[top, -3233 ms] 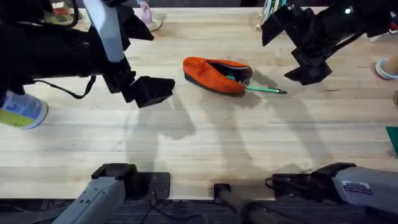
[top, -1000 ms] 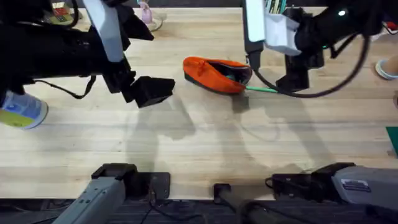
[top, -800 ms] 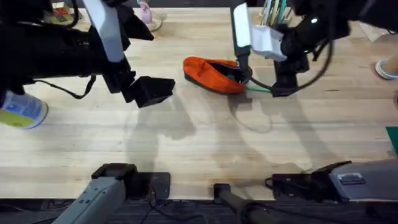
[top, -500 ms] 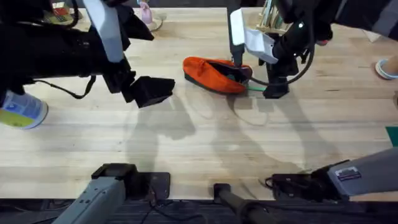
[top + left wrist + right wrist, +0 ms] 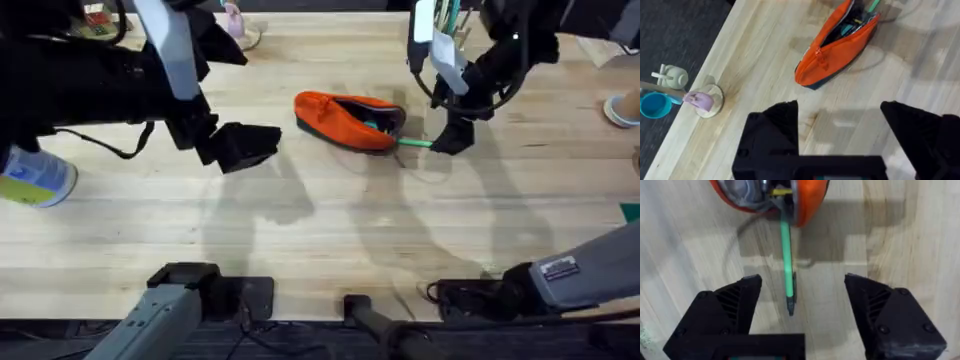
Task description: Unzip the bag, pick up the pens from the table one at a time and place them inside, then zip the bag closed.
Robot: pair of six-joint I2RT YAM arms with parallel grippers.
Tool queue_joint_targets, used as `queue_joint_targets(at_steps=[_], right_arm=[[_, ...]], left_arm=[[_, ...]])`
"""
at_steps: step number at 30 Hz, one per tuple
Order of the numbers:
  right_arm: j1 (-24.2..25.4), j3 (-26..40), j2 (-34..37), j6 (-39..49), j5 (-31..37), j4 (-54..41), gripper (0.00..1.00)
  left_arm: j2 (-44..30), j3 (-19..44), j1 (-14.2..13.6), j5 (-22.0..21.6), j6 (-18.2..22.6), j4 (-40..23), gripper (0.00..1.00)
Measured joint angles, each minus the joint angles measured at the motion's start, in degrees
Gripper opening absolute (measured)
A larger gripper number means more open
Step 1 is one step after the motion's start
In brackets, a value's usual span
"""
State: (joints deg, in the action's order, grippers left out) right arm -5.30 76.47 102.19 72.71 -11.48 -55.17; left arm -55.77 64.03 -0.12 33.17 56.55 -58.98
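Note:
The orange bag (image 5: 345, 120) lies unzipped on the table (image 5: 320, 220), its mouth facing right. One mint-green pen (image 5: 413, 143) pokes out of that mouth and rests on the wood. My right gripper (image 5: 452, 138) hovers over the pen's free end. In the right wrist view the pen (image 5: 786, 255) runs from the bag's open end (image 5: 807, 200) down between my open fingers (image 5: 730, 310), with my right gripper (image 5: 800, 312) above its tip. My left gripper (image 5: 240, 147) stays open left of the bag. The left wrist view shows the bag (image 5: 837, 45) ahead of my left gripper (image 5: 840, 135).
A white and blue bottle (image 5: 35, 178) stands at the left edge. At the back are a pink figure (image 5: 235, 25) and a holder of upright sticks (image 5: 440, 20). The left wrist view shows the pink figure (image 5: 702, 101) and a blue cup (image 5: 654, 105).
The right arm swung in over the bag's right end, then shifted right, its gripper now low over the protruding pen. Bag, pen and left arm have not moved.

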Motion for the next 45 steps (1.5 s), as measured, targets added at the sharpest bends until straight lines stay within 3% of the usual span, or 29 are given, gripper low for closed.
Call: queue_joint_targets(at_steps=[6,12,24,34,39,45], right_arm=[[-0.08,0.0,0.42,0.61,-0.95,0.08,0.997],[-0.26,0.16,6.87,0.72,-1.61,-0.99,0.997],[-0.35,2.29,8.46,0.8,-1.57,-3.37,0.996],[-5.0,2.99,8.46,0.81,6.82,-5.05,0.996],[-7.01,3.04,8.57,-0.55,9.56,-5.31,0.902],[-7.67,3.1,8.57,-1.43,10.66,-6.98,0.975]], left_arm=[[0.0,0.0,0.0,0.0,0.0,0.0,0.993],[0.0,0.0,0.0,0.0,0.0,0.0,0.993],[0.0,0.0,0.0,0.0,0.0,-0.02,0.993],[0.0,0.0,0.0,0.02,0.0,-0.02,0.993],[0.0,0.0,0.0,0.0,-0.02,-0.02,0.993],[-0.01,0.0,0.0,0.0,-0.01,-0.02,0.993]])
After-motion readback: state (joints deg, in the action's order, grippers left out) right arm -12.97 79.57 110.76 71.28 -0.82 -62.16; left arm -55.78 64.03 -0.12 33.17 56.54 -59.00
